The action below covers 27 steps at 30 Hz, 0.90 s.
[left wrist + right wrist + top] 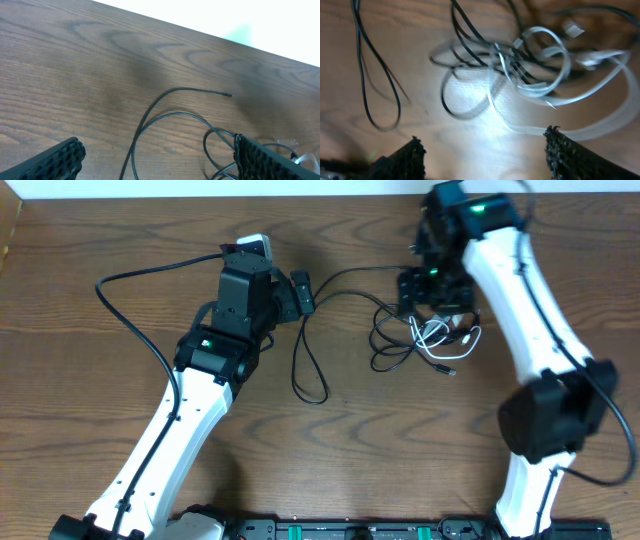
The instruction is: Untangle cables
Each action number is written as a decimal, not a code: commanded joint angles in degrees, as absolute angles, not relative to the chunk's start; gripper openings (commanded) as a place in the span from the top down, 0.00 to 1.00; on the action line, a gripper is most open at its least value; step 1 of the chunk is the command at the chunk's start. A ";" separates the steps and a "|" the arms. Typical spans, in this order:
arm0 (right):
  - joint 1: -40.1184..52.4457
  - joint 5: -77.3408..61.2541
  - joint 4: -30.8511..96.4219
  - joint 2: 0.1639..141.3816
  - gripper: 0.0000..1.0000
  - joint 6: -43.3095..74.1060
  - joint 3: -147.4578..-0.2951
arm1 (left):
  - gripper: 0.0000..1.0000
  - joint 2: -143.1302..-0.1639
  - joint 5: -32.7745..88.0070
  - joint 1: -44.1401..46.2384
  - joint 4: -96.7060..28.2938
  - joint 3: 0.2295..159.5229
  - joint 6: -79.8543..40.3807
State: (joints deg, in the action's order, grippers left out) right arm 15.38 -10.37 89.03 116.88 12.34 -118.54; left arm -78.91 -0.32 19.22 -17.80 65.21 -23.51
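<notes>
Overhead, the cables lie toward the far side of the surface (400,440). The black cables (305,370) trail one long loop toward the left arm. The white cable (447,335) sits coiled with more black cord in a knot (415,340) over to the right. The right tool (436,298) hangs directly above that knot, likely because the sorting has to start there. The left tool (298,292) sits beside the loop's upper end, well placed to pin or pull that strand.

From the left wrist, the left tool is spread wide with nothing between its pads (60,157). A black cable curves across the wood ahead of it, its plug end lying free.

From the right wrist, which is blurred, the right tool also stands wide and holds nothing. The white cable winds through black strands just ahead of the pads, apart from them. The next grab probably wants a white coil, since it stands clear at the knot's edge.
</notes>
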 commanded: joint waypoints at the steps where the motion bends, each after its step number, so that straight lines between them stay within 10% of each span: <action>1: 14.28 -8.43 92.55 114.04 0.23 8.60 -119.85 | 0.03 -78.43 -0.62 18.94 -17.96 66.30 -22.52; 27: 22.59 -4.25 81.38 114.17 0.35 12.12 -91.44 | 0.03 -78.46 -0.64 18.92 -18.98 66.24 -22.52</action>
State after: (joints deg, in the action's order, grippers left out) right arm 24.01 -5.89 83.00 113.99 6.90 -93.95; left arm -78.91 -0.32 19.22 -19.07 65.21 -23.51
